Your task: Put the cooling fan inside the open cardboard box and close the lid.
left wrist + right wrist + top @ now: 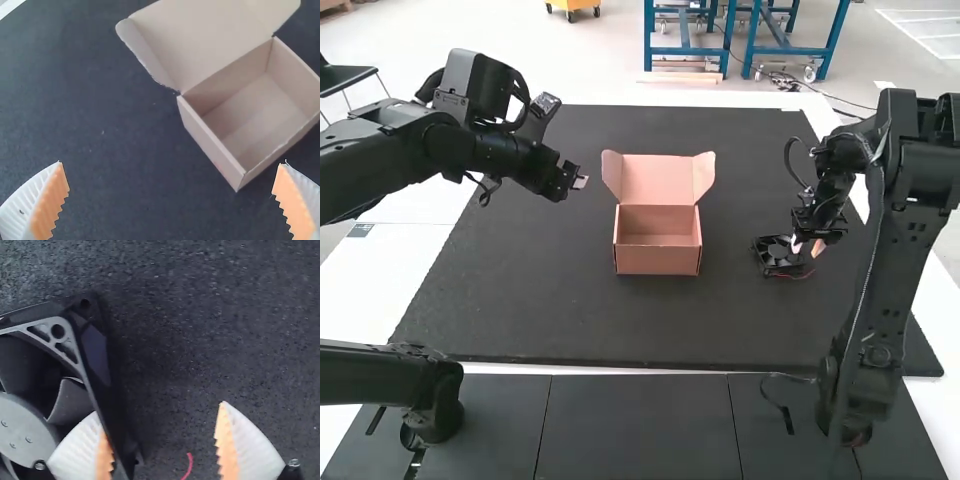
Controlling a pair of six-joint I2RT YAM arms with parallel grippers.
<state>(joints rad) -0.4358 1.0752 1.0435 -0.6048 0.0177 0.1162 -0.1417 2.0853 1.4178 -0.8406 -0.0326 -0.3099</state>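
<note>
Right of the cardboard box (658, 240), seen from above, the cooling fan (780, 252) lies on the mat (520, 290) with the right gripper (810, 243) at it, while the left gripper (575, 182) hangs left of the box. From the left wrist, its fingers (47, 200) stand wide apart. From the right wrist, fingers (235, 440) stand apart astride the fan's frame wall (probably light and rigid, blades fragile), so that wall looks the place to pinch.

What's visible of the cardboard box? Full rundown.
The cardboard box is plain brown and rectangular, standing upright near the middle of the black mat. Its lid is open, tilted back from the rear wall, with a rounded tab at each side. The inside is empty. Only the mat touches it; the cooling fan lies apart at its right.
</note>
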